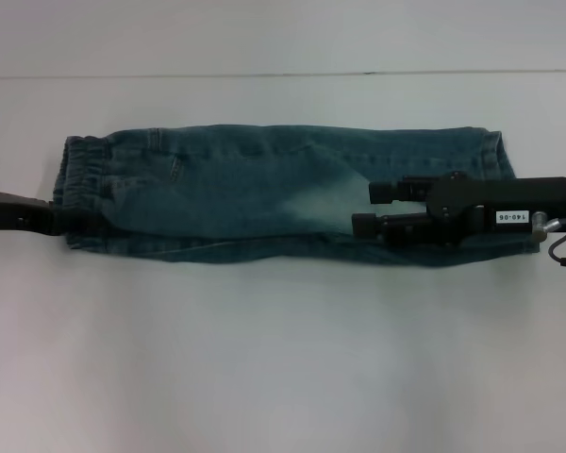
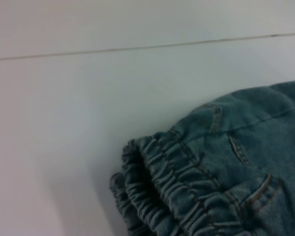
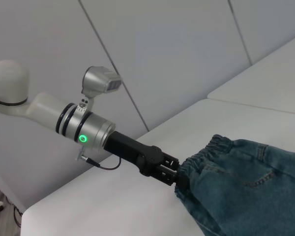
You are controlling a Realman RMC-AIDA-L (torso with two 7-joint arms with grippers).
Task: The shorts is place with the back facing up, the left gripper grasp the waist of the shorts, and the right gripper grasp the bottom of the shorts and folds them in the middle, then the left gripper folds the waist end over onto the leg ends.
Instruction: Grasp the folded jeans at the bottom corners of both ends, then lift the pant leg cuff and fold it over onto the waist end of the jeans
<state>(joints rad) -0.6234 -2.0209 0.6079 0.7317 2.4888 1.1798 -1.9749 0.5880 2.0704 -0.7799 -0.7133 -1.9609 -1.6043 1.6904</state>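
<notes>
The shorts lie on the white table, already folded lengthwise. The left gripper is closing on the waist. The right gripper hovers spread above the leg end; the waist-over fold remains.

The black two-fingered left gripper enters at the frame's left edge, middle height, level, fingers still open at the fabric. The black two-fingered right gripper, white label on its arm, reaches in from the right edge, fingers parted, pointing left.
</notes>
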